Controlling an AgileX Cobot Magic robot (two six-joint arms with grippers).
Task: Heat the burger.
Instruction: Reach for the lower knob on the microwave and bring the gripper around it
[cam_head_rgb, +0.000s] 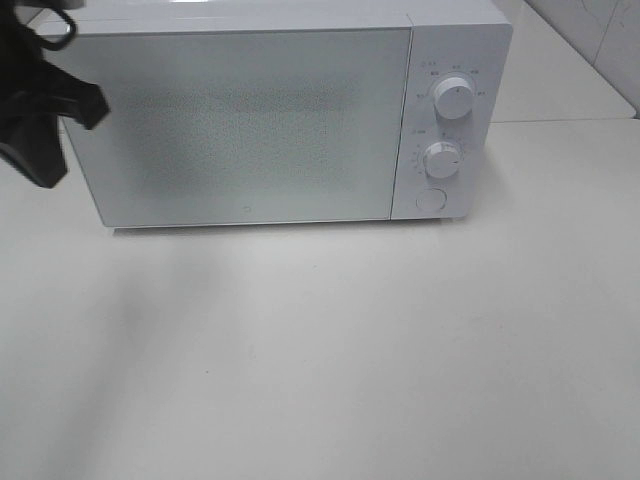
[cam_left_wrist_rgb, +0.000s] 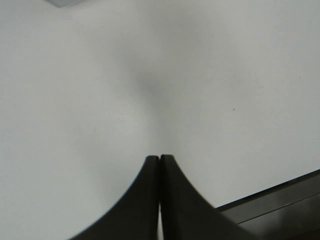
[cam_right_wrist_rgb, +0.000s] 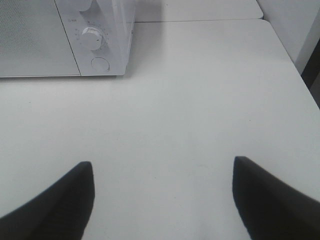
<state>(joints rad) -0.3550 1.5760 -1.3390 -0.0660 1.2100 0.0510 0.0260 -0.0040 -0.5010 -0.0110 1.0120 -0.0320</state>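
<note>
The burger is out of view in every frame. A white microwave (cam_head_rgb: 250, 120) stands at the back of the table with its frosted door closed, and nothing shows through the door. My left gripper (cam_left_wrist_rgb: 160, 157) is shut with its two dark fingers pressed together over bare white tabletop. The left arm (cam_head_rgb: 40, 120) hangs dark at the microwave's left front corner. My right gripper (cam_right_wrist_rgb: 162, 162) is open wide with nothing between its fingers, and it looks across the table toward the microwave (cam_right_wrist_rgb: 40, 40). The right arm does not show in the exterior high view.
On the microwave's right panel are an upper knob (cam_head_rgb: 453, 97), a lower knob (cam_head_rgb: 441, 158) and a round button (cam_head_rgb: 430, 200). White tabletop (cam_head_rgb: 320, 360) stretches in front. A table seam (cam_head_rgb: 570, 122) runs to the right, with a tiled wall at the far right.
</note>
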